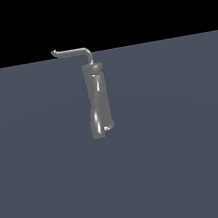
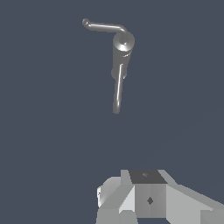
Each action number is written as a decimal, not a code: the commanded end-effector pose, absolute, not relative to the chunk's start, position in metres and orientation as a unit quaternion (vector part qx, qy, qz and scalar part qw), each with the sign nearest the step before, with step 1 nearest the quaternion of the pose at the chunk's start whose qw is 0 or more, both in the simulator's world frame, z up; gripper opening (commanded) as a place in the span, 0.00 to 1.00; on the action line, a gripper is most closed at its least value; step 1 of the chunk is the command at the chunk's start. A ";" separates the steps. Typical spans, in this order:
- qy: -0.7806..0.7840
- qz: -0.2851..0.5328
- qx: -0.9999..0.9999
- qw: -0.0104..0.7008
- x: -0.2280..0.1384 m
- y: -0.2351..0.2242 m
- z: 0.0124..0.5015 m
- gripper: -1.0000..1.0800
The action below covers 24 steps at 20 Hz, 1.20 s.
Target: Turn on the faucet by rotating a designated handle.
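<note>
Faucet (image 1: 98, 100) and handle (image 1: 73, 52) stand alone on grey floor (image 1: 188, 142); fingers' (image 2: 131, 205) state unclear.

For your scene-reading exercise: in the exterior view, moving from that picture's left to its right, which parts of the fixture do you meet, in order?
Handle's hooked tip → handle → its downward bend → faucet column. The gripper is not in this view.

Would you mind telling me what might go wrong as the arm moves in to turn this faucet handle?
1. The handle is a thin bent rod with a small hooked tip, so the hand, not near it yet, could slip off or miss it.
2. The faucet column sits directly under the handle, so a low approach might bump the column instead.
</note>
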State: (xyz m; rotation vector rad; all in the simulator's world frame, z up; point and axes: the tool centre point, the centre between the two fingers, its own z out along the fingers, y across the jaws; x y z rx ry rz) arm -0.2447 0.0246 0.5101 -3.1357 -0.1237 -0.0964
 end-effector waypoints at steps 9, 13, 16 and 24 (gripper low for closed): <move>0.007 -0.026 -0.999 0.018 -0.223 0.028 0.509 0.00; 0.041 -0.022 -0.998 0.029 -0.207 0.031 0.506 0.00; 0.073 -0.018 -0.996 0.038 -0.192 0.033 0.504 0.00; 0.170 -0.002 -0.984 0.057 -0.147 0.042 0.491 0.00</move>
